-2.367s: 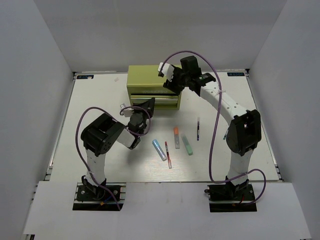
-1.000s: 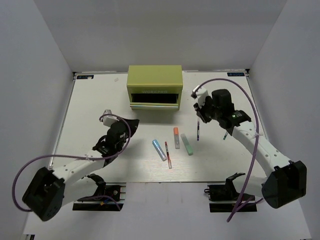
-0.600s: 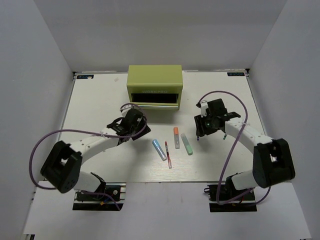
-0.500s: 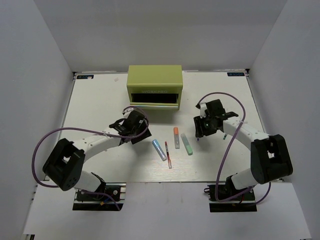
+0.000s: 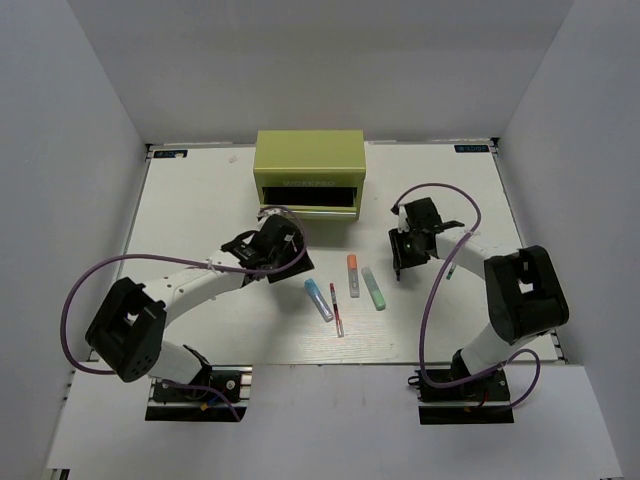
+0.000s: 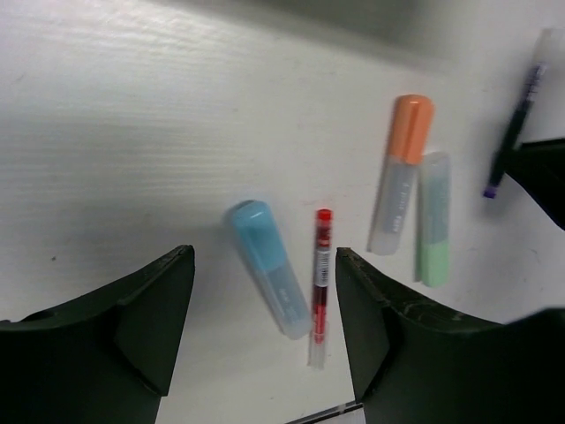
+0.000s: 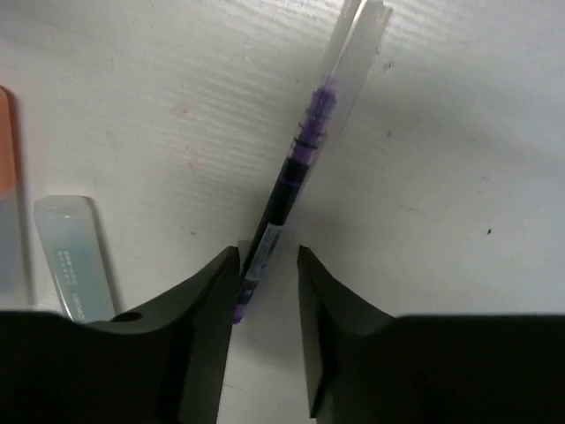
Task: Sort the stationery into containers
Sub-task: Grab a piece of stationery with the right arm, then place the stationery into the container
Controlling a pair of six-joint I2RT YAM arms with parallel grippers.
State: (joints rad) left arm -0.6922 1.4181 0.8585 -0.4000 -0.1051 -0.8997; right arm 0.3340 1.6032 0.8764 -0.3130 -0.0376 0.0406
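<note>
Overhead, the yellow-green tool chest (image 5: 308, 160) stands at upper centre of the white table (image 5: 195, 205), a dark band low on its front; can't make out the drawers from here. All six pens lie loose on the table below the chest, none in it. Left gripper (image 6: 263, 261) hovers just left of the cluster, jaws wide apart and holding nothing. In its wrist view the light blue marker (image 6: 269, 269) and the thin red pen (image 6: 320, 283) lie side by side in the gap between the two fingers (image 6: 146, 322). Orange-capped marker (image 6: 402, 168) and mint green marker (image 6: 433, 225) lie next to each other further right in that view, and the purple pen (image 6: 512, 132) is at the upper right corner. Right gripper (image 7: 267, 256) is down at the purple pen, right of centre overhead. Its jaws are narrowly parted, one on either side of the pen's lower end, and not clamped on it. The pen lies flat, slanting up to the right in the wrist view, its clear tip toward the top edge
</note>
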